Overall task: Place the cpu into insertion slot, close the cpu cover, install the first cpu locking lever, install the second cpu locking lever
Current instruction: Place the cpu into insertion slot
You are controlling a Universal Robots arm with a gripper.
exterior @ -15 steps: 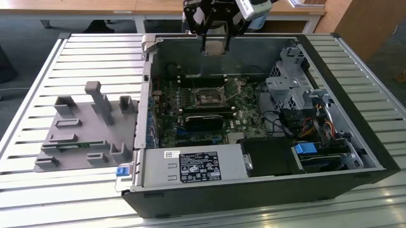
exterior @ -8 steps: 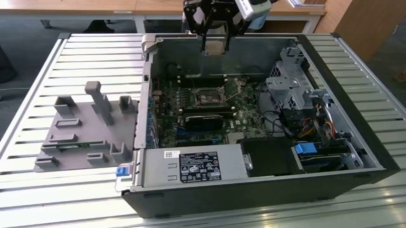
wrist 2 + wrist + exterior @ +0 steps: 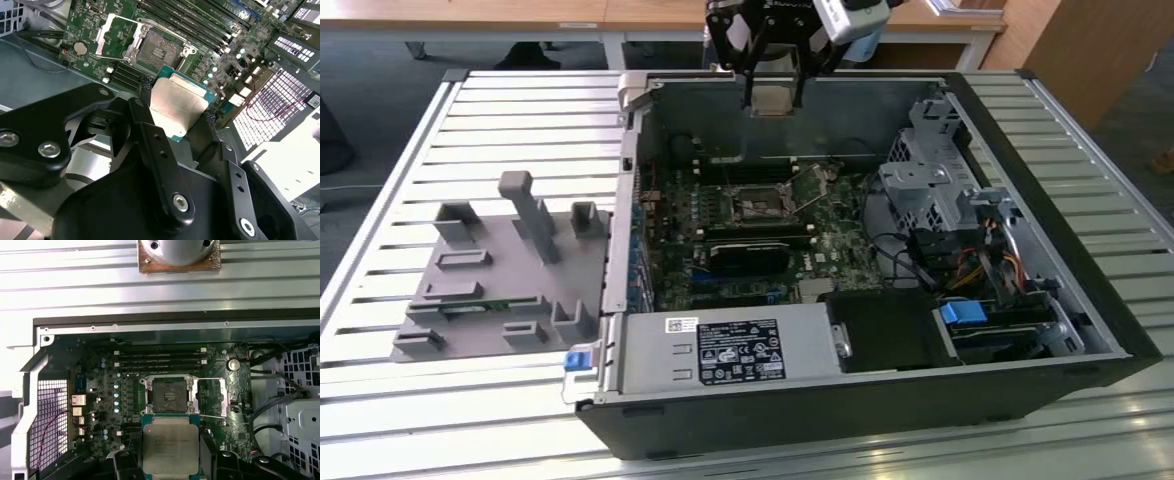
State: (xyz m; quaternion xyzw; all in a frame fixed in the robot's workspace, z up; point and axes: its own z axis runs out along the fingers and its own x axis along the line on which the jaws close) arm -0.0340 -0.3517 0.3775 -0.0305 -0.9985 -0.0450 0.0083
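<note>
My gripper hangs above the motherboard of the open computer case, shut on the cpu, a flat tan-silver square chip. Both wrist views show the cpu pinched by its edges between the black fingers. The insertion slot lies uncovered in the middle of the green motherboard, well below the chip. The cpu cover, a grey metal frame, is flipped open beside the slot.
Black memory slots run along one side of the socket. A long black card, the power supply and a drive cage with cables stand inside the case. A grey fixture sits on the slatted table at the exterior view's left.
</note>
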